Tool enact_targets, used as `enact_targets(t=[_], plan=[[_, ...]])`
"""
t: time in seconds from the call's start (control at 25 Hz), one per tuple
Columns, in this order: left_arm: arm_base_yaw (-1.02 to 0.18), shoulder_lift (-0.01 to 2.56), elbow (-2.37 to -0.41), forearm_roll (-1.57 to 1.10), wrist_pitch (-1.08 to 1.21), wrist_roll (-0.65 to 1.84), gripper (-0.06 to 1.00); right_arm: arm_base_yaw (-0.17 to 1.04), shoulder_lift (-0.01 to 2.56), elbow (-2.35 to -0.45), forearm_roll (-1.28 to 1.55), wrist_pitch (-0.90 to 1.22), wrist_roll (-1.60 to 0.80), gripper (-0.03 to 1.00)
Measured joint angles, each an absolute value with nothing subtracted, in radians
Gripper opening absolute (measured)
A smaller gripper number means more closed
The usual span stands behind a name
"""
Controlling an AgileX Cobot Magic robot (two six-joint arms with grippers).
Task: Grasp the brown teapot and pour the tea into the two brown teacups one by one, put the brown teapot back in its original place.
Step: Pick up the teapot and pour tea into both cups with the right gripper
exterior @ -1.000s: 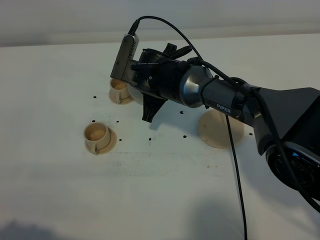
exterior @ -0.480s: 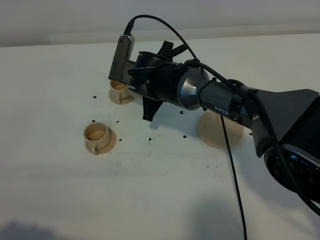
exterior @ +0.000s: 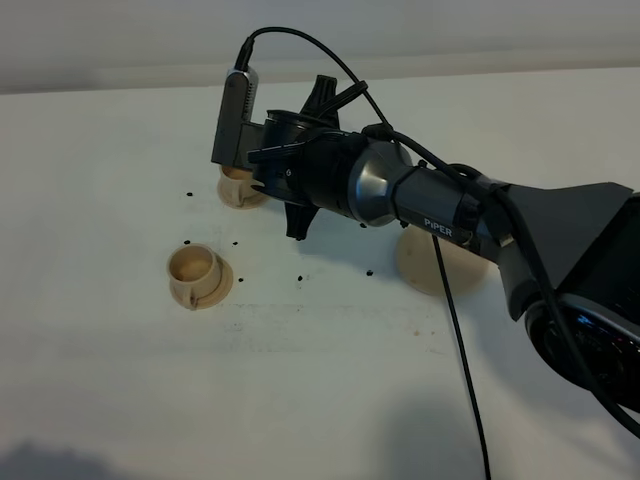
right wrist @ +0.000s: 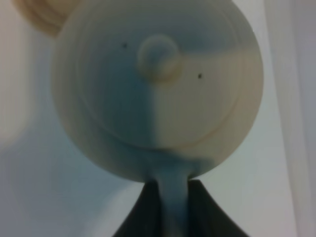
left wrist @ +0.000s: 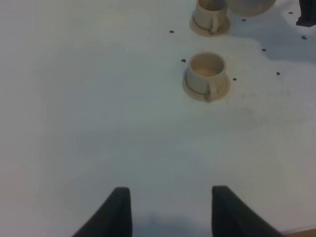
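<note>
My right gripper [exterior: 281,176] reaches across to the back left and is shut on the loop handle of the brown teapot [right wrist: 158,94]. Its domed lid and knob fill the right wrist view. In the high view the wrist hides the teapot. It hangs tilted beside the far teacup [exterior: 239,186], which also shows in the right wrist view [right wrist: 42,15] and the left wrist view [left wrist: 210,15]. The near teacup [exterior: 196,273] stands on its saucer, apart. The flat round saucer [exterior: 430,265] lies bare under the right arm. My left gripper [left wrist: 170,212] is open and empty, well short of the near teacup [left wrist: 206,75].
Small dark specks [exterior: 301,277] are scattered on the white table [exterior: 320,390] around the cups. A black cable [exterior: 455,350] hangs from the right arm across the table's right half. A pale wall runs along the table's back edge.
The right wrist has rolled further and shifted a little left and back, over the far teacup, tilting the teapot more. The cups and the saucer have not moved.
</note>
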State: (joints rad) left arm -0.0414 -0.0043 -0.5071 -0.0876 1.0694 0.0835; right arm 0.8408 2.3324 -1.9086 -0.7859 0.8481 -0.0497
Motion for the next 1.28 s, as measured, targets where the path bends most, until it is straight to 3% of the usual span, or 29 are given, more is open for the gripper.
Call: enact_targets(t=[1.28], plan=[[-0.041,-0.004,-0.507,-0.088,1.069,0.084,0.36,0.827,2.353,-1.909,-0.844,0.816,-0.117,0.09]])
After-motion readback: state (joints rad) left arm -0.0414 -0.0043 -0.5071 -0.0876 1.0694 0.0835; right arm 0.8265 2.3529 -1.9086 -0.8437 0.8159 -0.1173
